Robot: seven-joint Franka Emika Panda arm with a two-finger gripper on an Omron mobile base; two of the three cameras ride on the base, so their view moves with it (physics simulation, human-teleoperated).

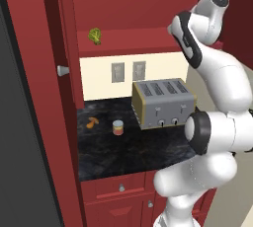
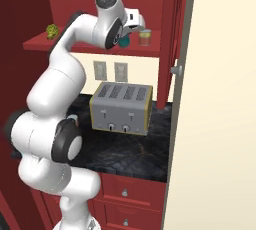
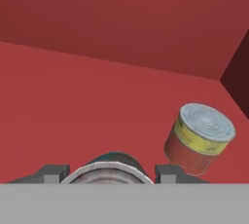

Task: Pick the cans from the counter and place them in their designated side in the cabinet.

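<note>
Fingers [image 3: 111, 175] clamped on teal can [image 3: 113, 162] over cabinet [image 2: 170, 4] shelf, just beside red-and-yellow can [image 3: 199, 139] standing there. Another red-and-yellow can [image 1: 118, 128] down on tabletop [image 1: 128, 152], near toaster [image 1: 163, 102].

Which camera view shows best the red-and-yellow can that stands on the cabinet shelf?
The hand view: the can is near and large, its silvery top and label plain, beside the tool. In the right base view the can is small on the shelf. In the left base view, the arm covers that spot.
</note>
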